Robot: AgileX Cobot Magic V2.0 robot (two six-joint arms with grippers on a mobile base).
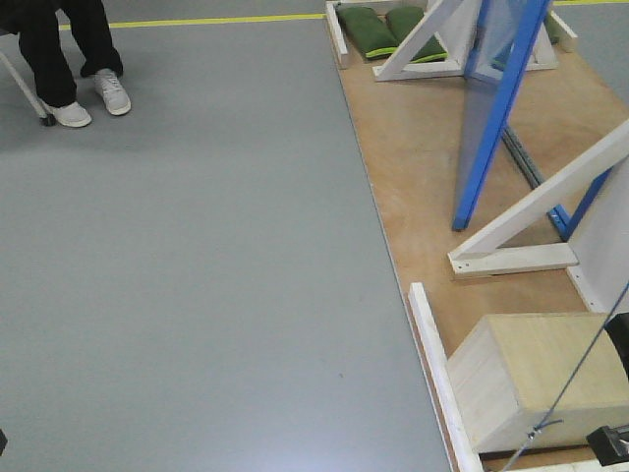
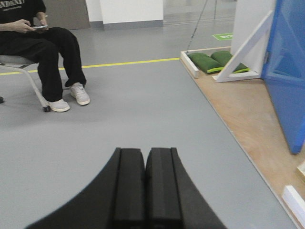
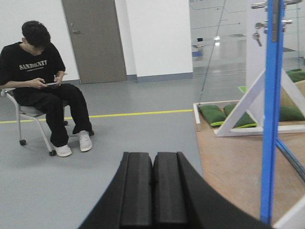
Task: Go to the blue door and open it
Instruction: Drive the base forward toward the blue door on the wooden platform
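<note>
I am watching the left gripper (image 2: 145,164) sitting at the bottom centre of its wrist view. Its two black fingers (image 2: 129,181) are pressing flat against each other with nothing between them. The right gripper (image 3: 153,167) is showing the same at the bottom of its own view: pads meeting, holding nothing.

The blue door (image 1: 497,118) is standing in the upper right of the front view on the plywood platform (image 1: 413,147), its panel running on a slant from the top edge down toward the middle right. In the left wrist view it is filling the right edge (image 2: 288,81), well apart from the fingers. In the right wrist view I am seeing it almost edge-on, a thin blue upright strip (image 3: 271,119) at the right. A silver handle (image 3: 259,5) is poking out at the top, and keys (image 3: 257,37) are hanging just below it.

White wooden braces (image 1: 531,211) are leaning beside the door. Green sandbags (image 1: 378,31) are lying at the platform's far end, and a pale wooden box (image 1: 531,379) is sitting at lower right. A person (image 3: 40,81) is sitting on a chair (image 3: 24,112) at upper left, near the yellow floor line (image 2: 133,62).
</note>
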